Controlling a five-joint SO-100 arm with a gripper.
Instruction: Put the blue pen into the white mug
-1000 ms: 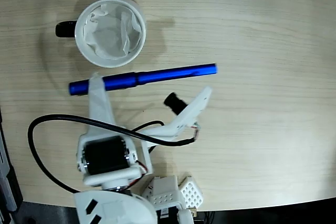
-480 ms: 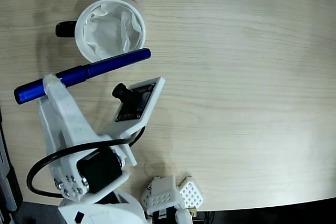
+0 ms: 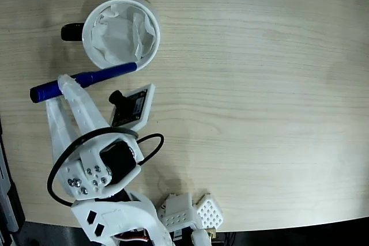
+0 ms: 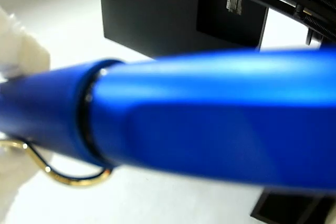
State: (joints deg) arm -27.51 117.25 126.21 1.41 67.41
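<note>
The white mug (image 3: 120, 33) stands at the upper left of the fixed view, its black handle (image 3: 72, 31) pointing left and crumpled tissue inside. My gripper (image 3: 72, 83) is shut on the blue pen (image 3: 86, 79), held just below and left of the mug. The pen lies tilted, its right tip close to the mug's lower rim and its left end past my white fingers (image 3: 68, 84). In the wrist view the blue pen (image 4: 199, 114) fills the frame, blurred, with a thin wire clip (image 4: 63, 174) below it.
The wrist camera board (image 3: 131, 105) sits right of the pen. A black cable (image 3: 138, 156) loops by the arm's base. White parts (image 3: 190, 214) lie at the table's front edge. A dark box (image 4: 184, 14) shows behind the pen in the wrist view.
The arm swung left with the pen lifted off the table. The pen has since drawn in and dropped a little, its right tip now at the mug's lower rim.
</note>
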